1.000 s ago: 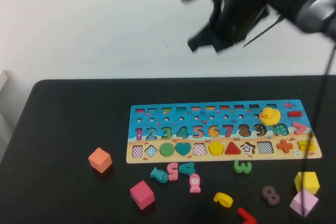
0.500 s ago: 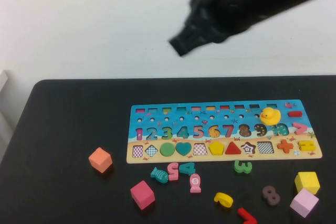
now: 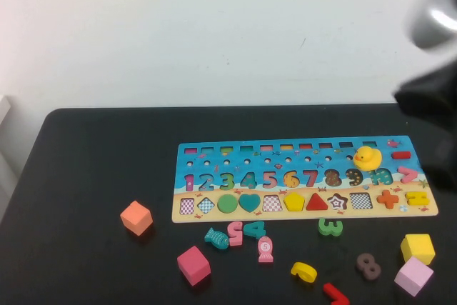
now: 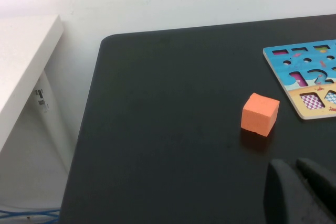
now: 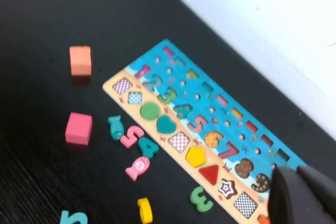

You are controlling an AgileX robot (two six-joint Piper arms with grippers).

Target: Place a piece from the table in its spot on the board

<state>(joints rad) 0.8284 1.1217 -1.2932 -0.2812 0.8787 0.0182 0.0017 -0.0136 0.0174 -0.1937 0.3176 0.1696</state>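
Note:
The yellow pentagon piece (image 3: 294, 201) (image 5: 195, 156) lies flat in its slot on the board's (image 3: 300, 216) sandy strip, between a checkered square and a red triangle. The long blue board (image 5: 167, 56) (image 4: 315, 61) rests on the black table (image 3: 93, 155). High over the board's right end, my right gripper (image 5: 296, 170) is shut and holds nothing; in the high view its arm (image 3: 428, 91) is a dark blur at the right edge. Well above table height, out of the high view, hangs my left gripper (image 4: 293, 163), shut and empty, short of the orange cube (image 4: 260, 114).
A yellow duck (image 3: 367, 157) stands on the board's right part. In front of the board lie an orange cube (image 3: 136, 218), pink cube (image 3: 193, 264), yellow cube (image 3: 418, 248), lilac cube (image 3: 413, 276), a green 3 (image 3: 330, 226), a curved yellow numeral (image 3: 304, 271), other numerals and two fish.
My right arm has swung from above the board's top centre over to the right edge of the high view. Board and loose pieces have not moved.

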